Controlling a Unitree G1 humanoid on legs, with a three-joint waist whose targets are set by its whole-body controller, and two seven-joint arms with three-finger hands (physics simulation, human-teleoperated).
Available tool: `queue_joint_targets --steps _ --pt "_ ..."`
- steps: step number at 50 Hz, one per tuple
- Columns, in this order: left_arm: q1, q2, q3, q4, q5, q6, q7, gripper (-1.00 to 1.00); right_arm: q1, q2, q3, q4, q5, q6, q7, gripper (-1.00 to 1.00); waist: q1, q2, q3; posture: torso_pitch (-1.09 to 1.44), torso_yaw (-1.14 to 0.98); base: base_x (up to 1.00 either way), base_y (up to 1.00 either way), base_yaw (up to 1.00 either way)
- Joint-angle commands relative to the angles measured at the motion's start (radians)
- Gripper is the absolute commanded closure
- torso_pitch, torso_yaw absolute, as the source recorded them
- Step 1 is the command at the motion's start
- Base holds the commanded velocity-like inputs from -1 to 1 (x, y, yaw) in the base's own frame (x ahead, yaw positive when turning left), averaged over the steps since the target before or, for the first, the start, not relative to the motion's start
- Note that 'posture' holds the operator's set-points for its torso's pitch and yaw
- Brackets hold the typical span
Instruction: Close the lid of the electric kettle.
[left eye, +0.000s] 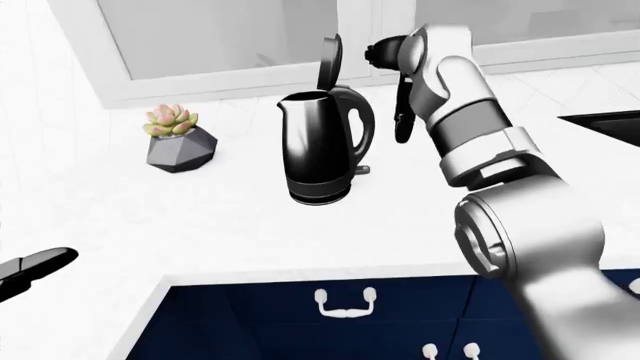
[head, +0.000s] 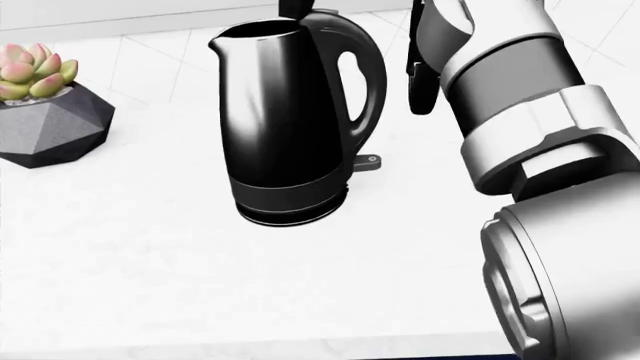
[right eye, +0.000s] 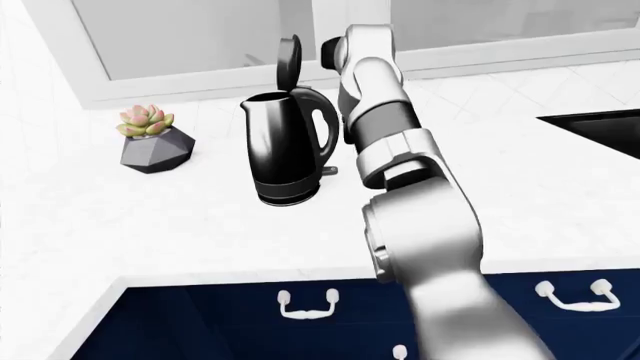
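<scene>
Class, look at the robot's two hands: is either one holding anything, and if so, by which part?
Nothing is held. The right hand hangs open beside the kettle, clear of its upright lid. The left hand is empty at the left edge.

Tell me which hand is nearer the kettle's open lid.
Right. The right hand is raised just right of the upright lid in the left-eye view; the left hand sits low at that view's left edge, far from the kettle.

**Kettle at centre, planter to its left**

The electric kettle (left eye: 322, 146) stands on the counter (left eye: 200, 225), its lid (left eye: 329, 61) upright above the rim. A potted succulent (left eye: 178, 139) sits well apart at left (left-eye view). The right hand (left eye: 397, 82) hangs just right of the handle. Drawers (left eye: 345, 319) lie below the counter edge.
</scene>
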Motion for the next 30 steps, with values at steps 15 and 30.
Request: queue_joint_targets --steps 15,30 --pt "-0.017 0.024 0.006 -0.022 -0.009 -0.027 0.002 -1.00 -0.084 0.051 0.013 -0.002 0.015 0.004 -0.040 -1.00 0.002 0.008 -0.004 -0.48 0.00 0.00 0.00 0.00" --pt "-0.014 0.026 0.011 -0.022 -0.015 -0.028 0.003 -1.00 -0.105 0.138 0.026 0.008 0.038 0.019 -0.057 -1.00 0.002 0.014 -0.004 -0.48 0.00 0.00 0.00 0.00"
